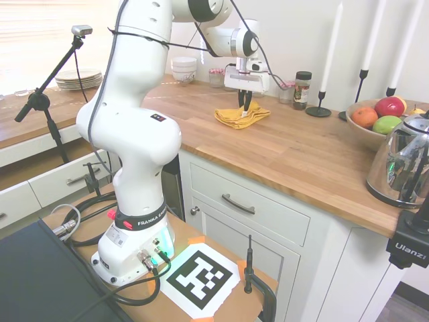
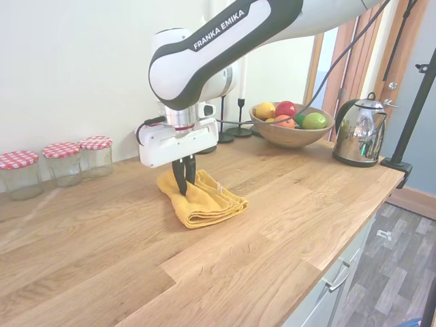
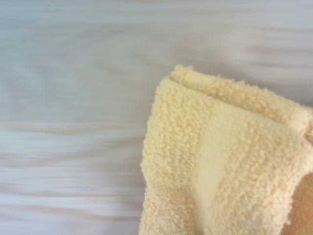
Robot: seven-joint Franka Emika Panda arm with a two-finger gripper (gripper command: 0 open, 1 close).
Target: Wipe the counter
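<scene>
The counter (image 1: 281, 147) (image 2: 122, 252) is a long light-brown butcher-block top over white cabinets. A folded yellow towel (image 1: 242, 116) (image 2: 203, 201) (image 3: 225, 161) lies on it near the back wall. My gripper (image 1: 245, 104) (image 2: 184, 182) points straight down onto the towel's back part, its dark fingers close together and pressed into the cloth, pinching a fold. The wrist view shows the towel's corner against blurred wood (image 3: 73, 122).
Three glass jars with checked lids (image 2: 61, 163) stand along the wall. A fruit bowl (image 2: 291, 126) (image 1: 375, 121), black candlesticks (image 1: 320, 107), a spice jar (image 1: 302, 90) and a steel kettle (image 1: 405, 161) (image 2: 360, 129) sit further along. Stacked bowls (image 1: 184, 68) stand behind the arm.
</scene>
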